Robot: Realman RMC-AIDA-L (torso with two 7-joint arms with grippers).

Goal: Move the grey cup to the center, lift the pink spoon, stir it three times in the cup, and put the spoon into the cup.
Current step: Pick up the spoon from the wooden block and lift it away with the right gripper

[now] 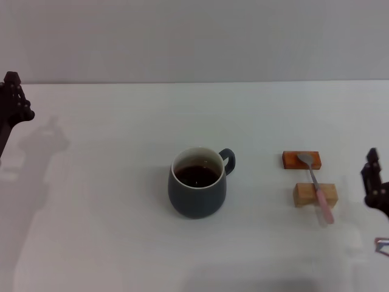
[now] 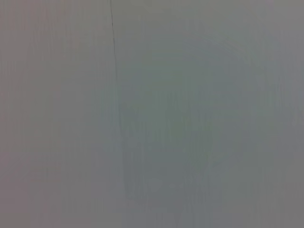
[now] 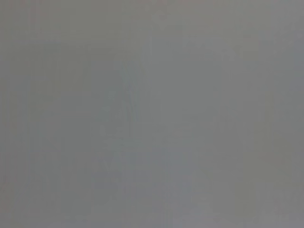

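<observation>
So the grey cup (image 1: 197, 185) sits pretty much mid-table on the white table (image 1: 109, 243) with its little loop handle pointing back-right, and it's got dark liquid in it well below the rim. We'd guess it's a ceramic mug: heavy-ish, stiff, glazed and a bit slippery, and sloshy, so any nudge should be slow and low on the round body, or by the handle. To its right, well apart, the pink spoon (image 1: 317, 185) lies bridged over two small blocks, metal bowl on the orange-brown block (image 1: 301, 160) and stem across the light wooden block (image 1: 315, 194), with the pink handle end sticking out past it toward us. It looks light, thin and rigid, easy to knock off, so we'd pinch that raised handle stretch near the wooden block. The right gripper (image 1: 374, 182) hangs at the right edge, near the spoon; the left gripper (image 1: 13, 100) is parked far left. Whether either one's fingers are apart or together, we can't tell; both wrist views show only blank grey.
</observation>
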